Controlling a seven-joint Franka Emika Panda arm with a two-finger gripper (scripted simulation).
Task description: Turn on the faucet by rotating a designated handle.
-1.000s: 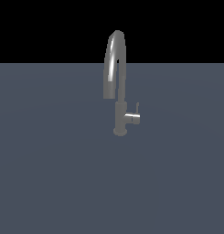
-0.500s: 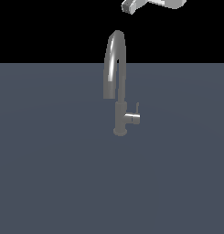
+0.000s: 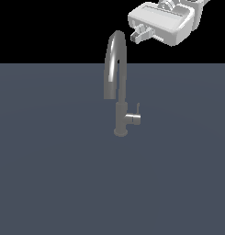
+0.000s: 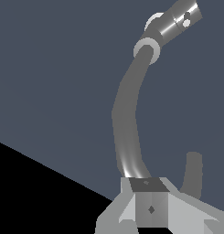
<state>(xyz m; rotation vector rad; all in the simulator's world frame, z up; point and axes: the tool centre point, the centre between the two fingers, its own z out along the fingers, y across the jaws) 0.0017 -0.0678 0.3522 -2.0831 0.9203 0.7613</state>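
The faucet (image 3: 117,87) stands upright on the flat dark grey surface (image 3: 49,183), near the middle of the exterior view, its arched spout curving over toward that view's left. The handle (image 3: 133,118) juts from the lower column toward the exterior view's right, a short stub with a thin lever (image 3: 137,108) rising from its tip.

The gripper (image 3: 140,34) hangs high above, at the exterior view's upper right, near the crest of the arch and touching nothing. It holds nothing; how far apart its fingers stand I cannot tell, since they show only small and light grey in the exterior view and the wrist view shows mostly the spout.

The step in hand, as I judge it, is the approach: no contact with the handle is made. From the wrist camera, the handle (image 4: 170,25) lies at the far end of the long spout (so well apart from the gripper).

The next move calls for a descent past the arch without clipping it, then bringing the fingers beside the lever so that a push can rotate it.

No brand, label or writing can be read anywhere.
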